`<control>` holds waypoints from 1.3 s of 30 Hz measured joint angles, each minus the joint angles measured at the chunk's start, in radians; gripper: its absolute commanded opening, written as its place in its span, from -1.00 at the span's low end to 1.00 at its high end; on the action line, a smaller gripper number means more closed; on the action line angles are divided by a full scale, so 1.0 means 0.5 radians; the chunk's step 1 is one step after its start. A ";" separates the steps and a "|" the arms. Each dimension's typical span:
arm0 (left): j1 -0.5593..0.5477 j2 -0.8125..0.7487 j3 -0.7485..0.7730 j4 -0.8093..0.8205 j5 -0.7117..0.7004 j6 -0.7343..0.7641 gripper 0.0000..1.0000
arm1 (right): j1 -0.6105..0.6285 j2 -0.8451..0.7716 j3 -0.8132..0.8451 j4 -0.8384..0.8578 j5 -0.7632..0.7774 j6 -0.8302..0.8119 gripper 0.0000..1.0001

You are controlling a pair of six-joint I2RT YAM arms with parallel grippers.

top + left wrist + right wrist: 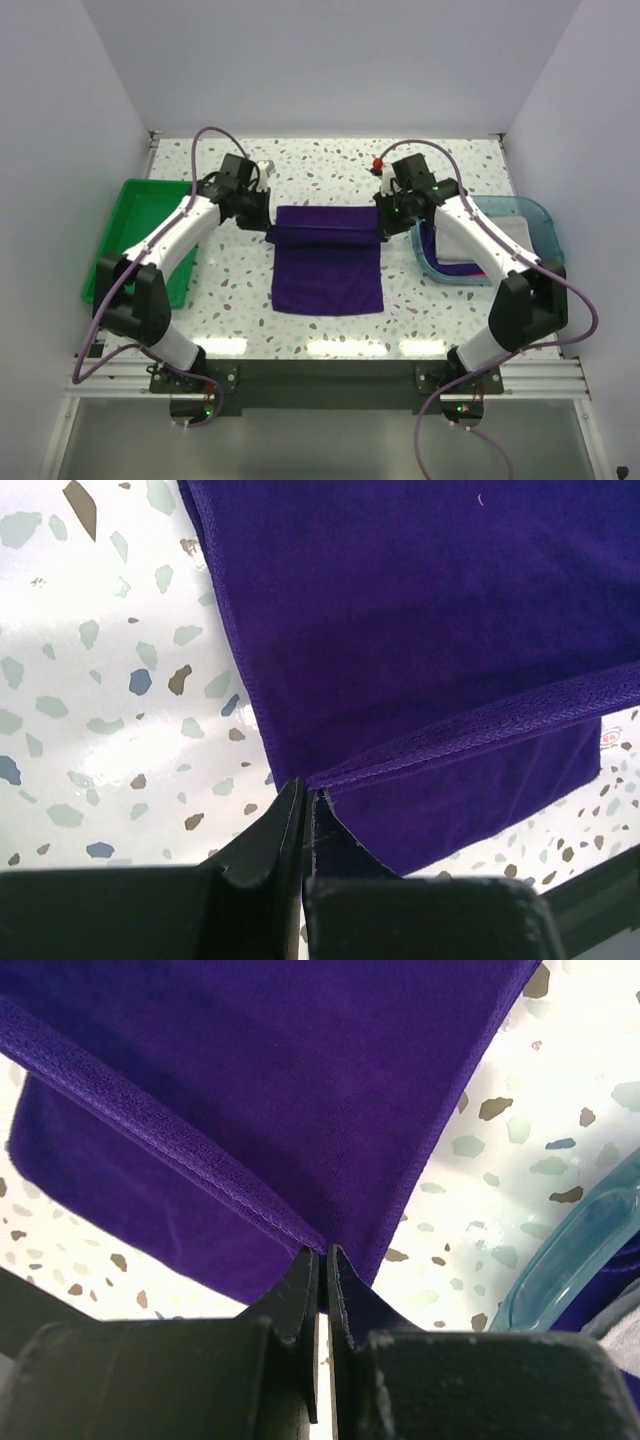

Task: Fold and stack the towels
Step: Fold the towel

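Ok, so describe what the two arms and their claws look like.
Both the left arm and right arm have white shells on black joints, with black bases. A purplish cable loops along each. The left claw and right claw each have two flat, matte black fingers tapering to thin tips.

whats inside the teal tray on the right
A pale towel seems to lie on a purple towel, both folded. The right arm crosses the tray and hides part of them; anything beneath the stack is covered.
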 measured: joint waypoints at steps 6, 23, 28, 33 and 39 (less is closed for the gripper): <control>0.000 -0.092 -0.053 -0.044 0.044 -0.020 -1.00 | 0.013 -0.121 -0.031 -0.034 -0.038 0.060 -1.00; -0.067 0.078 -0.591 0.168 0.141 -0.142 -1.00 | 0.031 0.186 -0.463 0.143 -0.172 0.276 -1.00; -0.067 0.077 -0.605 0.197 0.133 -0.162 -1.00 | 0.031 0.191 -0.494 0.166 -0.198 0.288 -1.00; -0.067 0.076 -0.589 0.184 0.115 -0.164 -1.00 | 0.031 0.190 -0.485 0.166 -0.196 0.291 -1.00; -0.066 -0.003 -0.469 0.095 0.069 -0.169 -1.00 | 0.031 0.116 -0.399 0.100 -0.144 0.291 -1.00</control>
